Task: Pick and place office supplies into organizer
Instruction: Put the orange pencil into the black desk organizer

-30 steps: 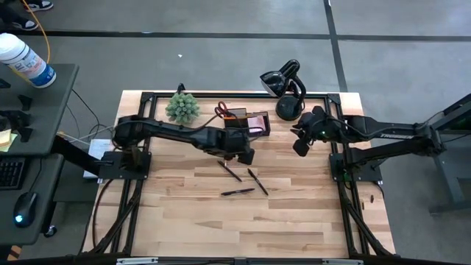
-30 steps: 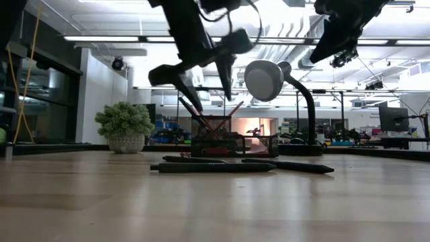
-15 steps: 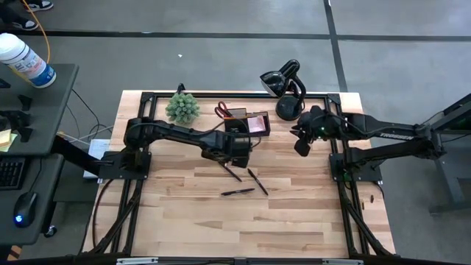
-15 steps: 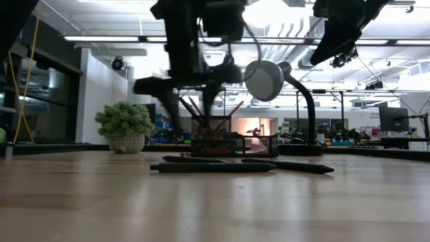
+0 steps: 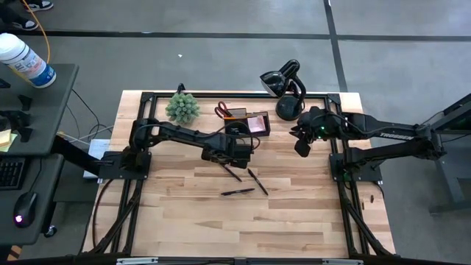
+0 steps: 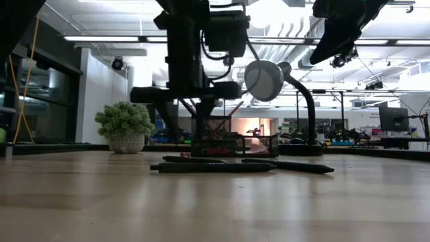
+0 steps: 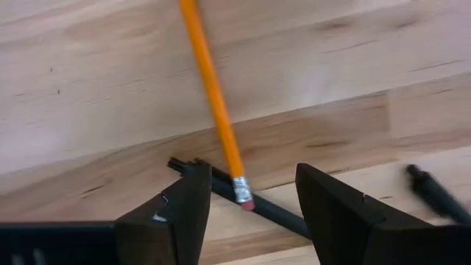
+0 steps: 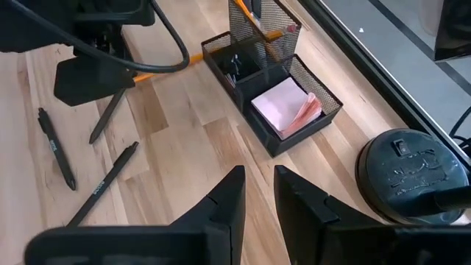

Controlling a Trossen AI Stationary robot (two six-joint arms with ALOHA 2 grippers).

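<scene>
My left gripper (image 7: 254, 184) points down, open, just above the table in front of the organizer (image 5: 249, 121). An orange pencil (image 7: 213, 103) lies flat on the wood. Its eraser end (image 7: 243, 196) lies between my fingers, across a black pen (image 7: 276, 218); I see no touch. Two more black pens (image 5: 257, 181) (image 5: 238, 192) lie nearer the front edge. The black mesh organizer (image 8: 272, 96) holds a pink pad (image 8: 283, 103), pencils and red-handled scissors (image 5: 221, 110). My right gripper (image 8: 257, 199) hovers high at the table's right, fingers slightly parted, holding nothing.
A spiky green plant (image 5: 182, 107) stands at the far left. A black curved-neck stand (image 5: 287, 88) sits at the far right, just beyond my right gripper. Black frame rails (image 5: 338, 173) run along the table's edges. Bare wood (image 5: 235, 228) stretches toward the near edge.
My left gripper has come down toward the table over the pens and tipped to point more steeply down. The pens and the organizer have stayed where they were.
</scene>
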